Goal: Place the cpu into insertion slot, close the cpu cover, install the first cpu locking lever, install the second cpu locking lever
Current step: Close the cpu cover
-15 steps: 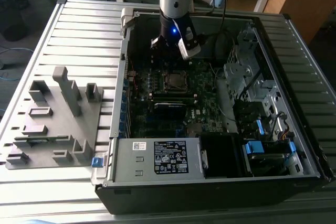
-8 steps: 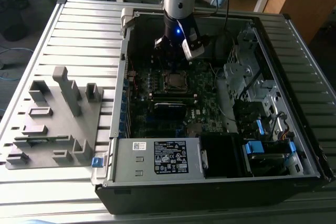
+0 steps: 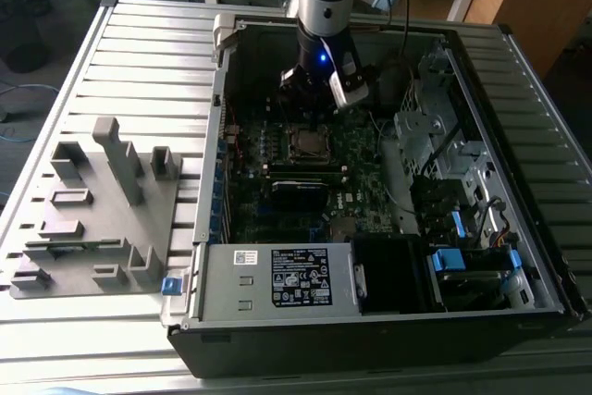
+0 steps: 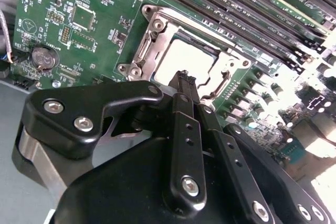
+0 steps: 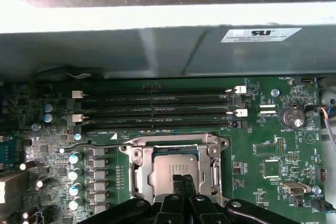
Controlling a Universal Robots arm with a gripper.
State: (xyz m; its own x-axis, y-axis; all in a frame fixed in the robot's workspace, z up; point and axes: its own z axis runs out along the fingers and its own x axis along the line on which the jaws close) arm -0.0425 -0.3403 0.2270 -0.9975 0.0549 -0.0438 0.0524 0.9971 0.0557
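Note:
The cpu (image 5: pixel 173 167) lies flat in the insertion slot (image 3: pixel 308 143) on the green motherboard, its pale metal face showing in both wrist views (image 4: pixel 184 59). The cpu cover (image 5: pixel 137 174) lies down around it as a silvery frame (image 4: pixel 152 32). My gripper (image 5: pixel 183 180) hangs just above the chip's near edge, its two black fingers (image 4: pixel 185 95) pressed together with nothing between them. In the exterior view the gripper (image 3: pixel 310 104) is inside the open computer case, over the socket. I cannot tell how the locking levers stand.
Long black memory slots (image 5: pixel 157 109) run beside the socket, and a row of capacitors (image 5: pixel 76 174) stands on its other side. The case walls (image 3: pixel 217 136) ring the board. A grey fixture block (image 3: pixel 92 210) rests on the slatted table at the exterior view's left.

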